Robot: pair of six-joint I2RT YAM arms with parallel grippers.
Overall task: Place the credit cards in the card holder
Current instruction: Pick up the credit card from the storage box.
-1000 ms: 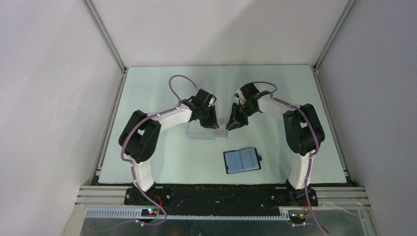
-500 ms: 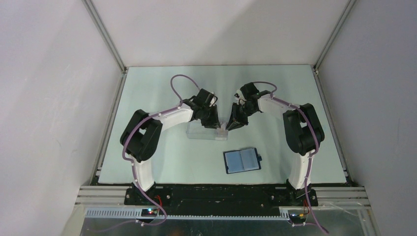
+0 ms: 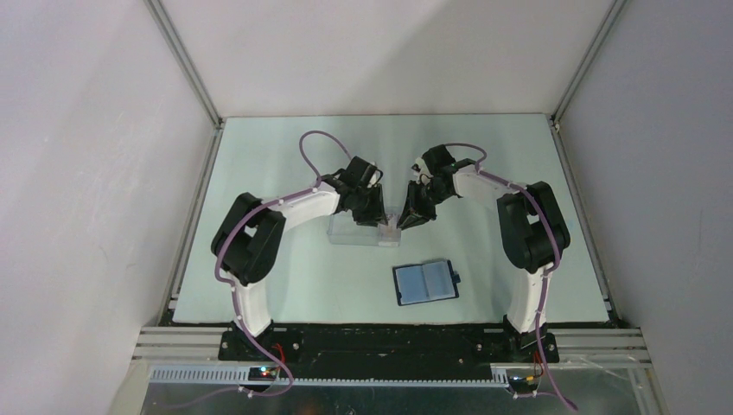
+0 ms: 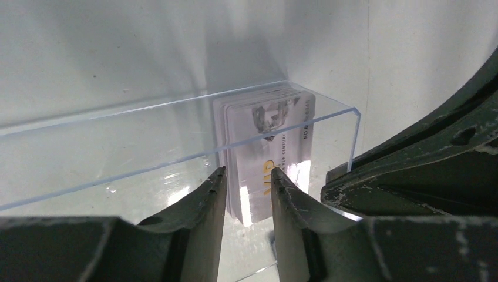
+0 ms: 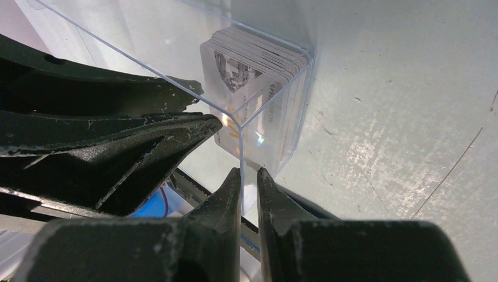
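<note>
Last second: only the left gripper [image 4: 246, 173] shifted a touch; right gripper [image 5: 248, 173], clear acrylic box [image 4: 117, 111] and open navy-blue folding card holder [image 3: 425, 282] unmoved; so no card is out yet. Right gripper is clenched on the box's end wall. Left jaws stand narrowly parted at the pale stacked credit cards [image 4: 276, 117], which lie flat inside the box's end; can't tell if it grips them. Card print: gold "VIP", "NEW CENTURY", "NO." plus unreadable digits.
</note>
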